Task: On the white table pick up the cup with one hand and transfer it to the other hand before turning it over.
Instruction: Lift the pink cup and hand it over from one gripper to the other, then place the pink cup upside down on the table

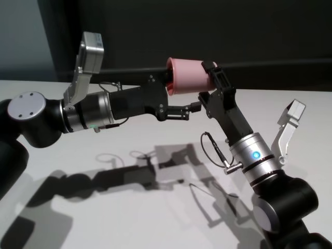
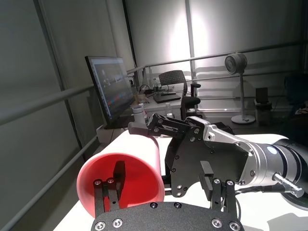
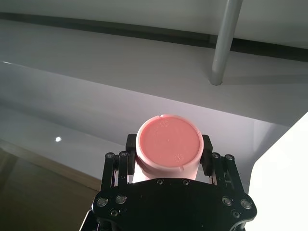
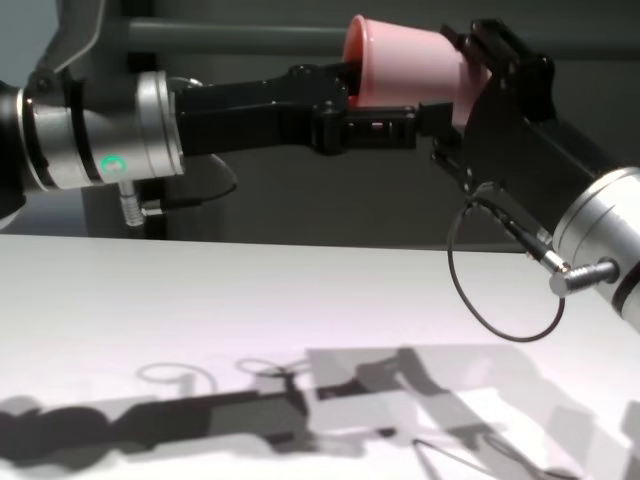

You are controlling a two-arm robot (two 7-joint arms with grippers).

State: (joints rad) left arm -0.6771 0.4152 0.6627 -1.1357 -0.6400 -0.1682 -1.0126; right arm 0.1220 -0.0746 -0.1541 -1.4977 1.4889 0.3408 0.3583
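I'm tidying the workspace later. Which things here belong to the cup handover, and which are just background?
Job:
- cup, held up by the right hand
- left hand, open, one finger inside the cup
- white table

Background:
- monitor
- office chair
- fan

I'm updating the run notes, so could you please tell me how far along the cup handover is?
Done: the cup is off the white table, lying sideways in the air. In hand: the right gripper is shut on its base end, while the left gripper is open, with one finger inside the cup's mouth. Left: the left arm backing clear and the cup being turned over.
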